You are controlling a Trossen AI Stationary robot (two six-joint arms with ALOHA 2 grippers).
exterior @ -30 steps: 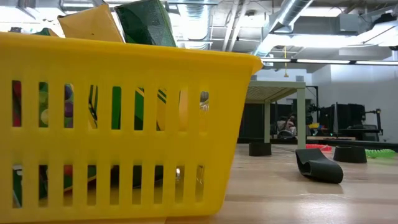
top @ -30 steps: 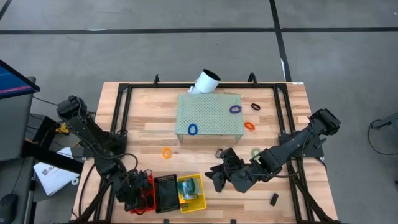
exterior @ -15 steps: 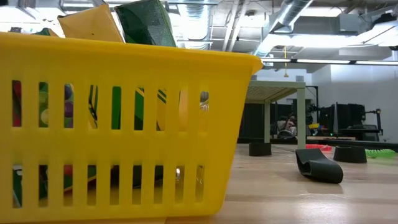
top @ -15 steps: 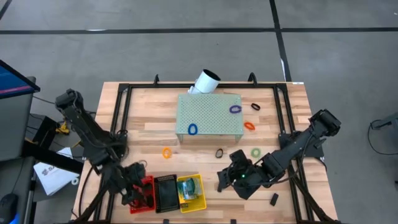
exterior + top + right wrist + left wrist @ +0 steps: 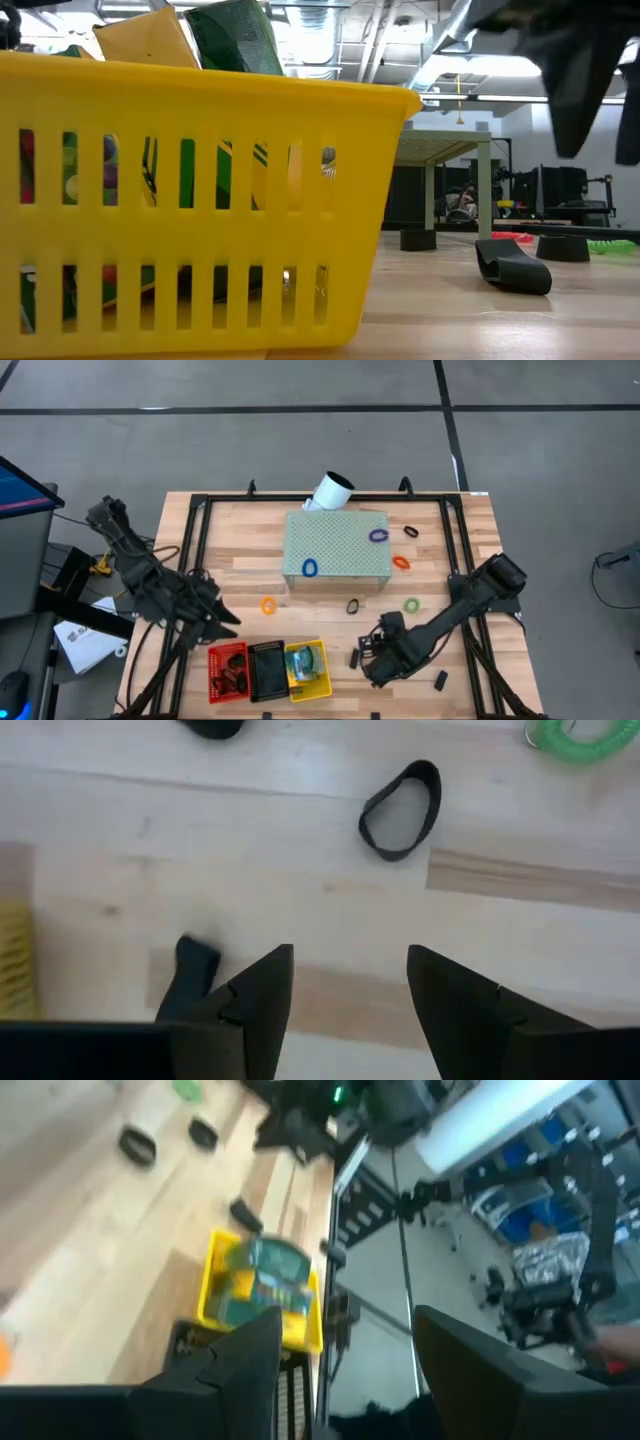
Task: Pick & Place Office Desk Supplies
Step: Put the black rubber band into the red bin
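The left gripper (image 5: 228,622) hangs over the counter (image 5: 240,575) near its left side, just above the row of small bins, and its jaws stand apart with nothing between them, as the left wrist view shows. Below it, along the counter's near edge, sit a red bin (image 5: 228,670), a black bin (image 5: 268,671) and a yellow basket (image 5: 309,671) side by side; the yellow basket holds printed crayon boxes (image 5: 262,1272), whose tops stick up above its rim in the low view. An orange loop (image 5: 268,604) lies on the bare wood above the bins. Farther back stands the pale green perforated block (image 5: 337,546) with a blue loop (image 5: 309,568) on its front left corner and a white tube (image 5: 332,491) leaning at its back edge. A black loop (image 5: 352,606) lies in front of the block. The right gripper (image 5: 370,657) is low over the counter to the right of the yellow basket, jaws released and empty, with a small black clip (image 5: 354,658) just beside its tips. A purple loop (image 5: 378,535) rests on the block's right end, a second orange loop (image 5: 401,562) and a dark loop (image 5: 411,531) lie beside it, a green loop (image 5: 411,605) lies right of the black one, and another black clip (image 5: 440,680) sits near the right front corner.
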